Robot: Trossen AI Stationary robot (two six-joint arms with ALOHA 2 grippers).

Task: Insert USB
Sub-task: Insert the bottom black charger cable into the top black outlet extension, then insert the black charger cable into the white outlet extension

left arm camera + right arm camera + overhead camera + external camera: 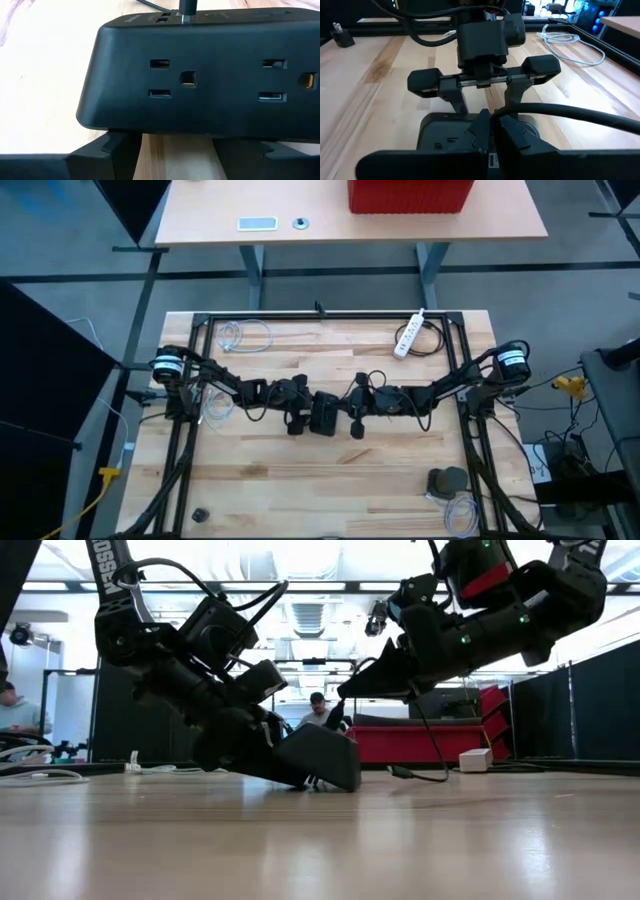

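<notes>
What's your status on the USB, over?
Left gripper jaws open, against the power strip. Right gripper shut on the USB cable, plug at the strip's port. Nothing in the way.

Overhead, table-level, 2 close wrist views

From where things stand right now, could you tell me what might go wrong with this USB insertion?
The left gripper is open against the black power strip, not clamping it, so the strip may slide when pushed. The right gripper, shut on the black cable, hides the port, so the plug could go in crooked or miss.
</notes>
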